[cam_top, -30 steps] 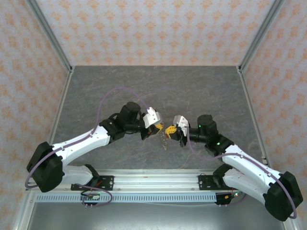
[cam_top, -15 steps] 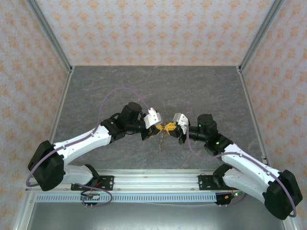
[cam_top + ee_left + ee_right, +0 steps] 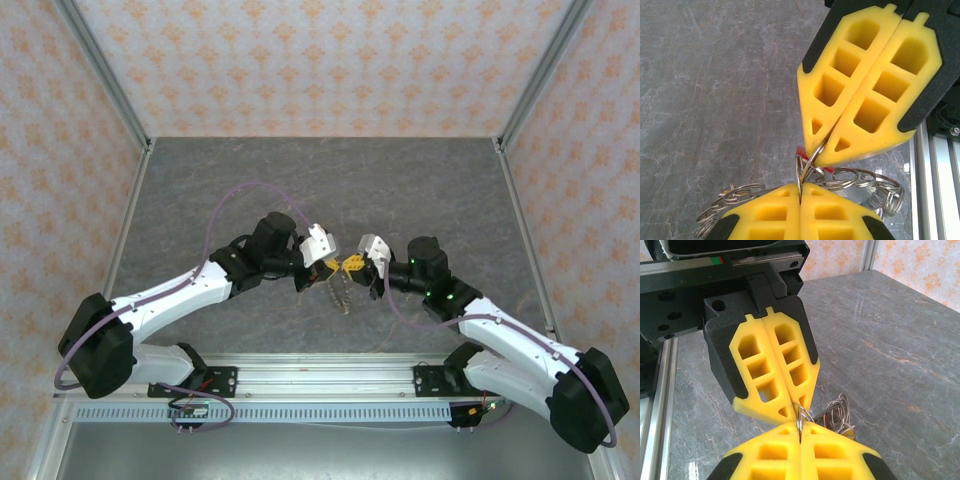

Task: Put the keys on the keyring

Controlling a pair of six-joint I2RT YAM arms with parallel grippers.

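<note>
My two arms meet tip to tip above the grey marbled worktop [image 3: 420, 190], about midway between its left and right edges and nearer the near edge than the far one. My left pincer [image 3: 330, 265], with yellow honeycomb pads on black fingers, is pressed together. My right pincer [image 3: 358, 267], built the same, is also pressed together. Between the two tips runs one thin silver wire loop, the keyring [image 3: 809, 161], and each pincer pinches a different part of its rim.

A sliver of red plastic [image 3: 801, 150] shows just behind the loop, at my right pincer's tip. I take it for the head of one of the keys, though too little shows to be sure. I cannot pick out a yellow key. A loose bunch of silver rings [image 3: 855, 177] hangs from the loop, below both tips and above the worktop.

The step in hand looks like working a key round the coil. To do it well, I should hold one pinch firm as an anchor and let the other make small turning moves along the wire. Pulling the tips apart risks bending the loop or losing it. The hanging bunch could snag, so slow motion is wise.
</note>
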